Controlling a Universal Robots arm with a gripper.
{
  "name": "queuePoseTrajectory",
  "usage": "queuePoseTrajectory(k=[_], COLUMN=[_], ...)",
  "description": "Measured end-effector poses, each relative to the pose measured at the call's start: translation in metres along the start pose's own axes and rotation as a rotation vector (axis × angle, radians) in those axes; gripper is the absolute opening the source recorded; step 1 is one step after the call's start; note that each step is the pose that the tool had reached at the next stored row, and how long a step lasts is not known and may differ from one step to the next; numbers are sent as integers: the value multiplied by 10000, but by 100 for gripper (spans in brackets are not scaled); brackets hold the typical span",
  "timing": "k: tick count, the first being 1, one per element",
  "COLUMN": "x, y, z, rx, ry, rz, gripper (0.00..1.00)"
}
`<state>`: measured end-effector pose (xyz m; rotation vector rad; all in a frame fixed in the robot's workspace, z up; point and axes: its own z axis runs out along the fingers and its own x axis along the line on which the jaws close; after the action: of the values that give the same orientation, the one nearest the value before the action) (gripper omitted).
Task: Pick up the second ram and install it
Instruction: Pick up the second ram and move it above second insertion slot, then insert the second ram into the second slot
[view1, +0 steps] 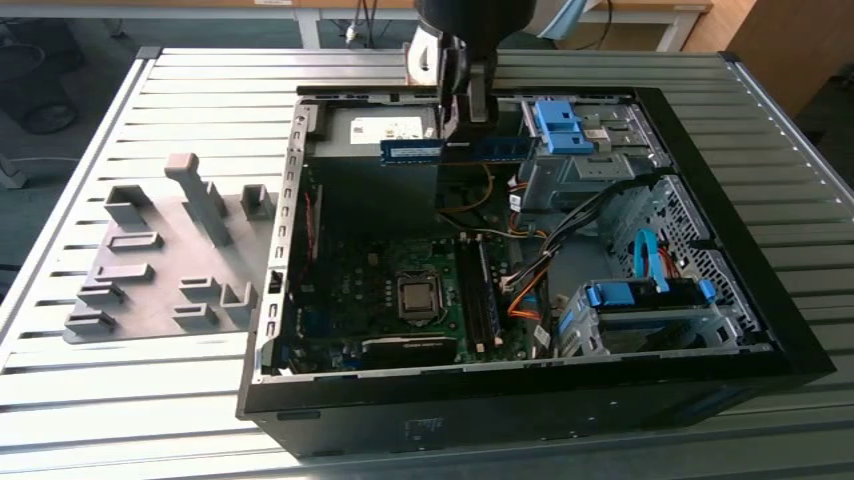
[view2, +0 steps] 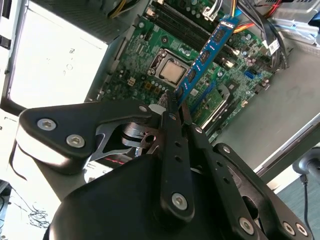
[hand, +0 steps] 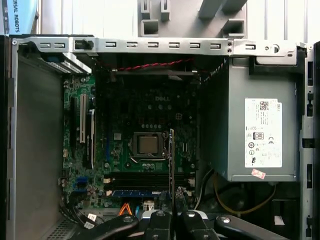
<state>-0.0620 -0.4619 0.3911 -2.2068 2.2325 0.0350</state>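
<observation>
While airborne, gripper holds (firmly) second ram.

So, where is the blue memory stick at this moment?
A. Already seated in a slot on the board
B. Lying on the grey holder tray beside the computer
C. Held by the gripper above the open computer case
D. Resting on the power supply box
C. The gripper is shut on the memory stick, holding it in the air over the open computer case; the second wrist view shows it above the board.
</observation>
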Motion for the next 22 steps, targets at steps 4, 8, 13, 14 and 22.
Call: queuePoseTrajectory(k=[4, 8, 13, 14, 22], x=[-1, -1, -1, -1, -1], y=[-25, -28, -32, -32, -32], z=[0, 1, 1, 1, 3], rx=[-1, -1, -1, 0, 12], ry=[1, 0, 0, 0, -9], rz=[1, 1, 1, 2, 719], gripper=[14, 14, 14, 14, 14])
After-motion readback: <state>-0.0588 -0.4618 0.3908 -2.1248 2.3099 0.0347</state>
